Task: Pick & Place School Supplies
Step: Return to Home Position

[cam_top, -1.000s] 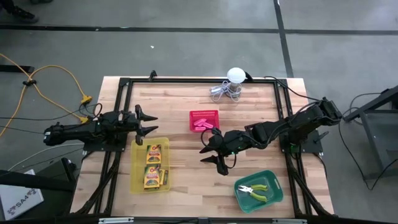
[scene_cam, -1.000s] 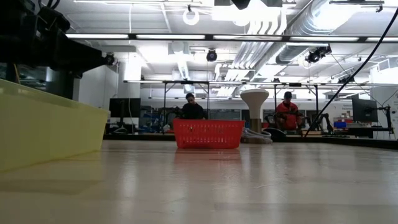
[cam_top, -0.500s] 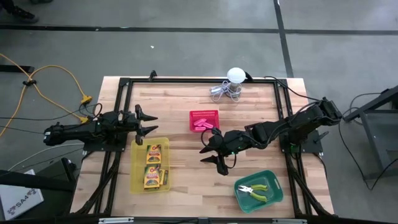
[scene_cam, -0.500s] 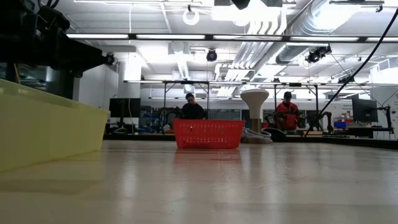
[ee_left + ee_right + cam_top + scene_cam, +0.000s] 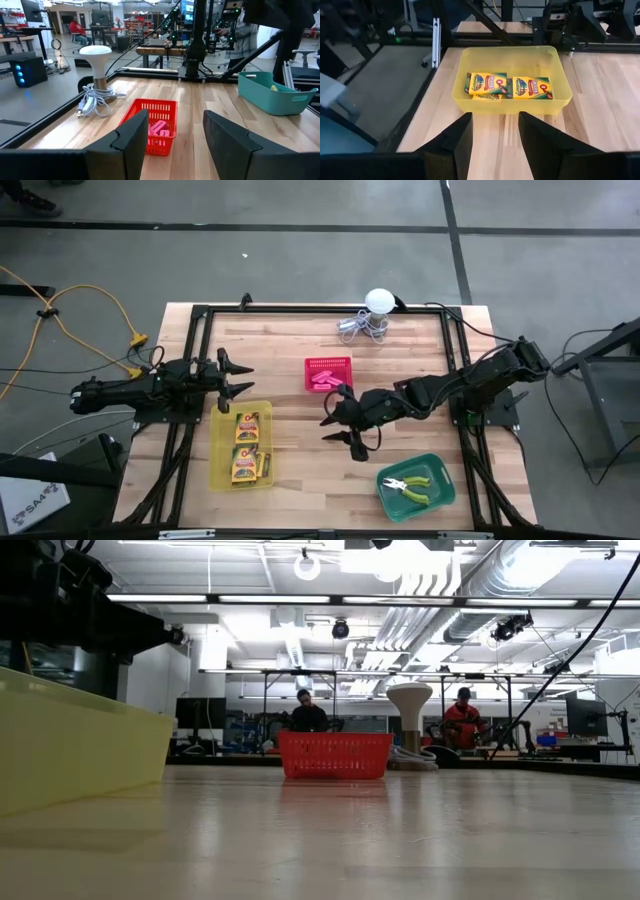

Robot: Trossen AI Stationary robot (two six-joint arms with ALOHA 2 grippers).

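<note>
At far left, above the edge of the light wooden desk (image 5: 300, 480): left pincer (image 5: 240, 379), fingers wide apart, holding nothing. Just beside it, a shallow translucent yellow plastic tray (image 5: 215, 442) with flat yellow-and-green cardboard crayon boxes (image 5: 246, 428) lying inside (at least three, by the right wrist view). Further right, near the desk's middle, a small red mesh basket (image 5: 328, 363) containing bright pink eraser blocks (image 5: 324, 381). Near the basket, not touching it, right pincer (image 5: 340, 436), fingers also apart and empty. At the far edge, a white round bulb with coiled wire (image 5: 377, 302). At far right, a teal-green plastic tray (image 5: 442, 472) holding small pliers with yellow-green handles (image 5: 410, 488).
</note>
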